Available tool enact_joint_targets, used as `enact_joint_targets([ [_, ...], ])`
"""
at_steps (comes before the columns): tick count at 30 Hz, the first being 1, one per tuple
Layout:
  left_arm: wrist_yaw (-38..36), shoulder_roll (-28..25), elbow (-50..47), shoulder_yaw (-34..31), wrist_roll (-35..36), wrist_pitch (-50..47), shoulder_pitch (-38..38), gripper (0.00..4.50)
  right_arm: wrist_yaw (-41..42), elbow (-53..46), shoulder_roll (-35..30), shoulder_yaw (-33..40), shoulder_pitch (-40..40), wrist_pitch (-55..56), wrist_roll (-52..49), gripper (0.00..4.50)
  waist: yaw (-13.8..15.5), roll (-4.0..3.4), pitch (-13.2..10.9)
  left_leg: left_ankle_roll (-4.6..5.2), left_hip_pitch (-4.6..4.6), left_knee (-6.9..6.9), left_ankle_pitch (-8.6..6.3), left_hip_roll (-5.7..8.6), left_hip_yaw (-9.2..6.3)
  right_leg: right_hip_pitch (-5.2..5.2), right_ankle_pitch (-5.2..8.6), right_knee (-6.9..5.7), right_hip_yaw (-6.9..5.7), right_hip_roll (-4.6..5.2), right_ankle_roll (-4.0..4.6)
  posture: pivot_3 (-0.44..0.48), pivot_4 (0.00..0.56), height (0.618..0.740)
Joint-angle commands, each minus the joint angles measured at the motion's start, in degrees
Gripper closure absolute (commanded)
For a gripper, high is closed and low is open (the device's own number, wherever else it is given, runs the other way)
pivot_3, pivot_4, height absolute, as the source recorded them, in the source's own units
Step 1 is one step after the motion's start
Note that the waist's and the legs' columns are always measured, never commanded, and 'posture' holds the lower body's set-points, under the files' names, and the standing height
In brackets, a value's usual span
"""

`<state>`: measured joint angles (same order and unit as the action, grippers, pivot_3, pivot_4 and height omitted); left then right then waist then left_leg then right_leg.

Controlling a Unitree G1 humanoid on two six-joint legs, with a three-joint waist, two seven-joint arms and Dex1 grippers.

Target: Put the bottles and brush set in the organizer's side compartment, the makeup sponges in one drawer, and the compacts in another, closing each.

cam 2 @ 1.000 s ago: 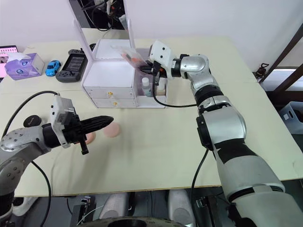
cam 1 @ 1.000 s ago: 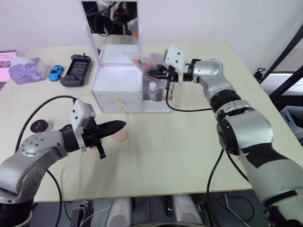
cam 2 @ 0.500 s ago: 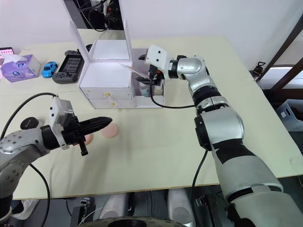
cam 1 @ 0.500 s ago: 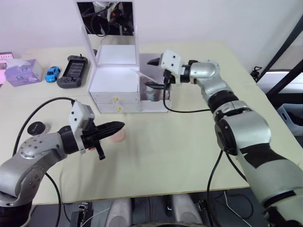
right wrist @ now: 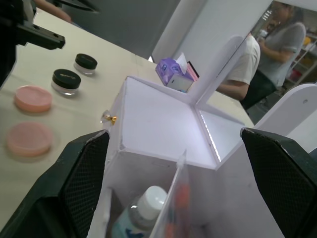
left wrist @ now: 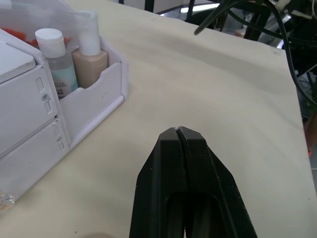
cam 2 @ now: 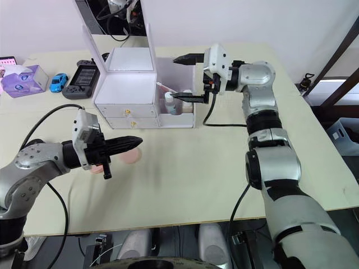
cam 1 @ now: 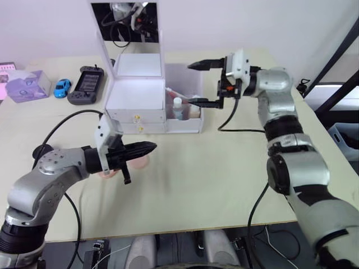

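The left arm reaches in from the near left, bent at the elbow, forearm pointing right. The left gripper is pressed closed, fingers together and empty. The right arm stretches to the far side, forearm pointing left. The right gripper is spread wide, one finger high, one low.

Two sponges, two compacts, two bottles
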<state>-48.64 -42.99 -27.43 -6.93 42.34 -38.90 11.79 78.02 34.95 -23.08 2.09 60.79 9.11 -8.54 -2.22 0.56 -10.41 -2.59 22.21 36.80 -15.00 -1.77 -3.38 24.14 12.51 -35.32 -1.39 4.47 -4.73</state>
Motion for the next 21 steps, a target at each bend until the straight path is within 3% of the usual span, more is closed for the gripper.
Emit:
enact_joint_targets([
  [1, -2.1, -0.7, 1.8, 0.0, -1.3, 2.2, 2.0, 4.50, -11.1, -25.4, -1.1, -1.4, -4.4, -21.3, -1.1, 0.03, 0.1, 0.00, 0.0, 0.00, 0.01, -0.01, 0.00, 0.00, -0.02, 0.04, 0.00, -0.04, -0.01, 0.00, 0.00, 0.000, 0.150, 0.740],
  [3, -2.7, -0.7, 2.9, 0.4, -1.9, 2.7, 2.9, 4.50, -13.1, -32.0, -2.5, -3.2, -5.2, -29.4, -1.1, 0.03, -0.1, 0.00, 0.0, 0.00, 0.00, -0.01, 0.00, 0.00, -0.01, 0.08, 0.00, -0.10, -0.01, 0.00, 0.00, 0.000, 0.150, 0.740],
  [7, -3.4, -0.3, 4.2, 1.3, -3.0, 3.4, 4.3, 4.50, -14.4, -36.3, -6.5, -9.5, -4.6, -38.9, 2.4, 1.82, 0.0, 0.03, 0.0, 0.00, -0.02, 0.13, 0.00, 0.01, -0.01, 0.01, 0.10, -0.09, -0.01, -0.01, 0.20, 0.000, 0.150, 0.740],
  [12, -3.8, 0.2, 4.8, 1.9, -3.9, 3.7, 5.1, 4.50, -17.1, -32.9, -7.1, -15.2, -4.5, -37.7, 6.6, 4.46, 0.0, 0.06, 0.0, 0.00, -0.01, 0.19, 0.00, 0.01, 0.00, -0.01, 0.08, -0.05, 0.00, 0.01, 0.25, 0.000, 0.150, 0.740],
  [21, -3.6, 0.7, 4.0, 1.5, -5.1, 4.6, 3.6, 4.50, -21.0, -19.3, -4.9, -20.8, 0.3, -28.6, 13.3, 4.49, -0.1, 0.06, 0.0, 0.00, 0.09, 0.14, 0.00, 0.01, 0.01, 0.07, 0.06, 0.00, 0.00, 0.00, 0.19, 0.000, 0.150, 0.740],
])
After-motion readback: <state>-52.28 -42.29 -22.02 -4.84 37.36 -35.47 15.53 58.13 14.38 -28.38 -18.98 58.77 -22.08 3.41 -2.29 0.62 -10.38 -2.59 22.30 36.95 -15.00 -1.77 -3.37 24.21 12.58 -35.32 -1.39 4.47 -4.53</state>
